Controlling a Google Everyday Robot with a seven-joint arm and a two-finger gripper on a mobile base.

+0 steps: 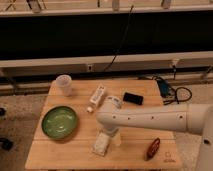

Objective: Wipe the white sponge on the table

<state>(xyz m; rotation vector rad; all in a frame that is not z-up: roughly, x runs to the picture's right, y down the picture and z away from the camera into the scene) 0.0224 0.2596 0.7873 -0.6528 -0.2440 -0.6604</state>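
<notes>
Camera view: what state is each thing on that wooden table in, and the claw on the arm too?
white sponge, lying flat on the table, just below the gripper.
gripper, pointing down over the sponge, open.
green bowl, upright, empty.
clear cup, upright.
white box, lying flat.
black object, lying flat.
reddish-brown object, lying flat.
</notes>
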